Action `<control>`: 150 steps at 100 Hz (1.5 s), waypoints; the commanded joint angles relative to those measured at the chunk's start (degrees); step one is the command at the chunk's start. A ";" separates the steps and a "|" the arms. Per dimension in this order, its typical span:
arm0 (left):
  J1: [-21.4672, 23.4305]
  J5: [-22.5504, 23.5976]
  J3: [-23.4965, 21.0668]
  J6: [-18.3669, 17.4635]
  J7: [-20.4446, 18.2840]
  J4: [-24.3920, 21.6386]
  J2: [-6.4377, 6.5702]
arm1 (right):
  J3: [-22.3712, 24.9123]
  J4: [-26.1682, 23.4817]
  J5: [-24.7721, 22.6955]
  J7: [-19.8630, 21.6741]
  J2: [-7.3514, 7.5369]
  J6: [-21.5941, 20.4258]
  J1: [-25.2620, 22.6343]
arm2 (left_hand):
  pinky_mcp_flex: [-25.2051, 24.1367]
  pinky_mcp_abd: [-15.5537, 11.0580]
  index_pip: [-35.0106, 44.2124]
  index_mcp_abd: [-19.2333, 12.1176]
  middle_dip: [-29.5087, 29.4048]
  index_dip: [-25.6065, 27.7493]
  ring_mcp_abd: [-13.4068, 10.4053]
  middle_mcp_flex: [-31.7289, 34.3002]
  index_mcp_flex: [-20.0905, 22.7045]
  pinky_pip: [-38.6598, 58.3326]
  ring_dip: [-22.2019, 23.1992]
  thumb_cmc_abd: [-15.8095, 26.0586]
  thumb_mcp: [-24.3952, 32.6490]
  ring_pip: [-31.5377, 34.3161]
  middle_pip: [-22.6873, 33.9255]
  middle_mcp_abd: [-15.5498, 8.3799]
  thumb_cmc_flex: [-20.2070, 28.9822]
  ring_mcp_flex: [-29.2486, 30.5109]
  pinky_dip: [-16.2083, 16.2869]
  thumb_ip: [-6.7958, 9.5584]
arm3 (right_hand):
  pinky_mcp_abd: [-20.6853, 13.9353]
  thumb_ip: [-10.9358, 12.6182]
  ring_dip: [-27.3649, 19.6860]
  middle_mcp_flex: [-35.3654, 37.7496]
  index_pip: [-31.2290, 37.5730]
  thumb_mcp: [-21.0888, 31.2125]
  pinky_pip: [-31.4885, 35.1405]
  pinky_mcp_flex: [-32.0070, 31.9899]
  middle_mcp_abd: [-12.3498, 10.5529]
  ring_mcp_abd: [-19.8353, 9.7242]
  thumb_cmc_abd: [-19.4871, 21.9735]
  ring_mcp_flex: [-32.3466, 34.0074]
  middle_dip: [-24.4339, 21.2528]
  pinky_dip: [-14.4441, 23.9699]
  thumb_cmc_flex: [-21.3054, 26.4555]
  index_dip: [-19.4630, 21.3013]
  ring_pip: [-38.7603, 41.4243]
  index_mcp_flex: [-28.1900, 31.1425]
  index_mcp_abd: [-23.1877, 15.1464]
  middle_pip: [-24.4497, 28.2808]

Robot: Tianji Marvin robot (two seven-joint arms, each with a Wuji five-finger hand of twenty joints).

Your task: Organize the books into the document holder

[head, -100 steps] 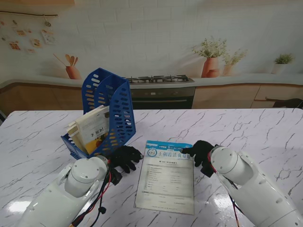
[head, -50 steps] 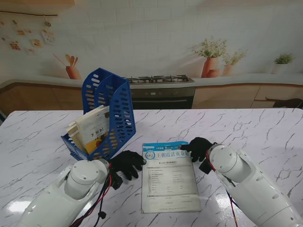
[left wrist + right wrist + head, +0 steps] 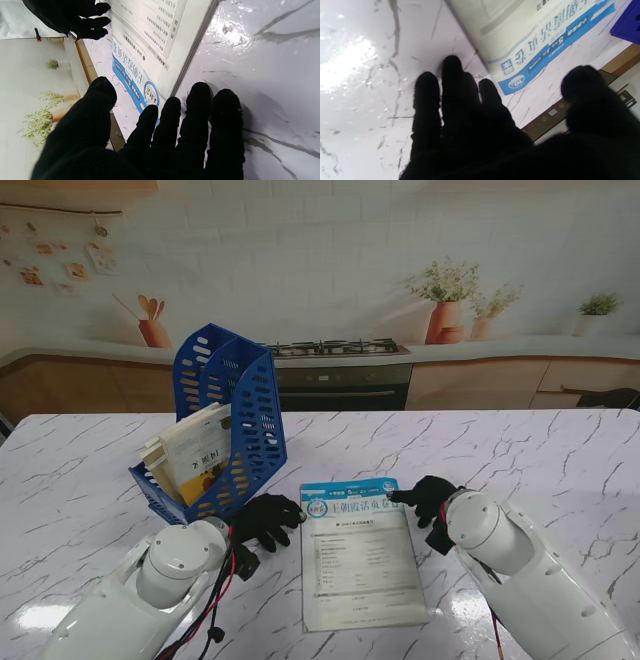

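A white workbook (image 3: 362, 558) with a blue title band lies flat on the marble table, between my two hands. My left hand (image 3: 266, 518) in a black glove rests open at its far left corner, fingers spread beside the edge (image 3: 190, 55). My right hand (image 3: 428, 498) is open at the far right corner, fingertips close to the blue band (image 3: 545, 50). Neither hand holds the workbook. The blue document holder (image 3: 228, 420) stands to the left, farther from me, with several books (image 3: 192, 452) leaning inside it.
A marble table top (image 3: 90, 480) spreads around the workbook. Behind the table's far edge is a kitchen backdrop with a stove (image 3: 335, 348) and potted plants (image 3: 446, 305).
The workbook has turned from skewed to nearly square to me and its near edge has moved slightly to the right. Both hands stayed at its far corners, the right one drawing nearer to me.
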 commanded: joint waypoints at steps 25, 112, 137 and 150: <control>-2.64 -2.04 1.82 1.80 -1.19 3.31 -1.13 | -3.68 3.76 5.46 2.24 -0.29 6.58 4.38 | 2.58 0.01 -1.40 1.16 -2.49 -0.62 2.44 -2.48 -1.33 -1.33 -2.19 -0.17 -0.05 -2.45 -1.62 1.92 0.33 -0.83 1.37 1.64 | 13.14 -0.08 -4.38 -2.86 -3.82 1.05 1.72 4.23 10.39 4.58 -0.94 1.80 -1.16 -0.62 -0.51 -2.91 -3.81 -1.87 8.81 -1.29; -3.21 -5.07 3.46 2.04 -3.29 4.49 -1.16 | -0.50 7.58 27.55 -10.34 -8.16 13.84 1.86 | 1.57 2.00 -3.30 1.20 -1.78 -1.48 1.52 -4.54 -3.14 -0.56 -1.90 0.21 0.11 -1.85 -0.58 0.94 0.99 -1.79 1.75 1.78 | 24.25 0.36 -2.67 -8.53 -4.15 8.52 -3.73 -5.22 1.49 4.96 -3.83 -2.12 3.67 -1.13 1.79 2.95 -1.06 -11.99 3.27 10.67; -3.05 -5.41 3.40 2.22 -3.28 4.31 -1.20 | 1.69 8.31 32.52 -10.47 -9.03 15.39 1.93 | 1.19 2.17 -4.04 0.90 -1.82 -1.82 1.50 -5.23 -3.28 -0.10 -1.56 0.40 -0.04 -1.72 -1.15 0.86 1.06 -1.99 2.27 1.83 | 20.63 -0.44 4.05 -8.17 -2.47 13.18 -1.03 -5.20 -3.23 0.45 -7.92 1.01 11.93 0.43 0.95 5.51 9.21 -9.77 -0.32 19.97; -3.10 -5.53 3.39 2.05 -3.33 4.41 -1.21 | 1.83 8.41 32.80 -10.11 -8.90 14.96 2.00 | 1.03 2.12 -4.28 0.76 -1.84 -1.91 1.31 -5.55 -3.44 0.18 -1.38 0.59 -0.17 -1.63 -1.31 0.75 1.07 -2.09 2.56 1.85 | 18.88 -0.65 10.93 -8.69 -0.64 13.51 1.14 -5.07 -6.51 -3.38 -8.99 0.65 22.55 3.08 0.84 8.10 21.31 -7.92 -2.64 28.06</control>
